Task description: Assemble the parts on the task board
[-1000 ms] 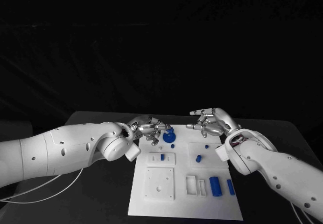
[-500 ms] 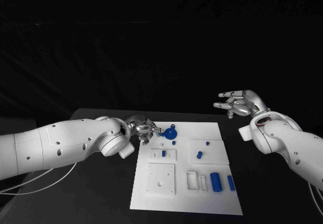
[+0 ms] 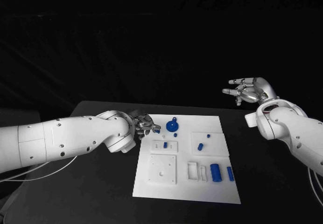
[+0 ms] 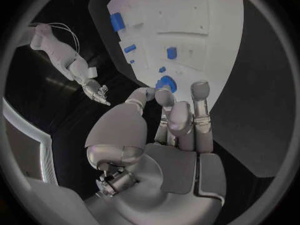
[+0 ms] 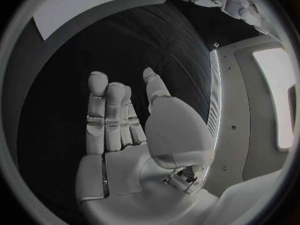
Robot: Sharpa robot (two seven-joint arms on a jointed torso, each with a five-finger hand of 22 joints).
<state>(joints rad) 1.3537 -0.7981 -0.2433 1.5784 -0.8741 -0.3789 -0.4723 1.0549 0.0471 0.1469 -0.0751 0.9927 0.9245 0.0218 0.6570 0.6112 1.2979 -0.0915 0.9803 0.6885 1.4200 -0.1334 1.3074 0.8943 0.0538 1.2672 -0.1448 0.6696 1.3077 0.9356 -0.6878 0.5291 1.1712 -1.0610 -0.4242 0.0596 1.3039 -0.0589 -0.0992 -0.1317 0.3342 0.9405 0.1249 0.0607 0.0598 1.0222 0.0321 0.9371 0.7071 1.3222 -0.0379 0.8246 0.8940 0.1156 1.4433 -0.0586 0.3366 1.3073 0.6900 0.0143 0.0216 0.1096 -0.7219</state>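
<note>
The white task board (image 3: 202,190) lies in the middle of the black table. A round blue part (image 3: 172,125) stands near its far edge. Small blue pieces sit further in: a short peg (image 3: 200,146), a thick cylinder (image 3: 215,172) and a thin one (image 3: 230,173). My left hand (image 3: 143,125) hovers at the board's far left corner, just left of the round part, fingers closed on a small blue peg. In the left wrist view its fingertips (image 4: 200,91) lie close to the round blue part (image 4: 166,83). My right hand (image 3: 249,91) is raised high beyond the table's right side, fingers apart and empty (image 5: 125,135).
White fixture blocks (image 3: 161,171) with slots and holes are mounted on the board. My left arm (image 3: 67,140) stretches over the table's left part. Black table surface (image 3: 269,186) lies to the board's right.
My right hand has moved away from the board's far edge and out to the right. My left hand has drawn back leftward from the round blue part.
</note>
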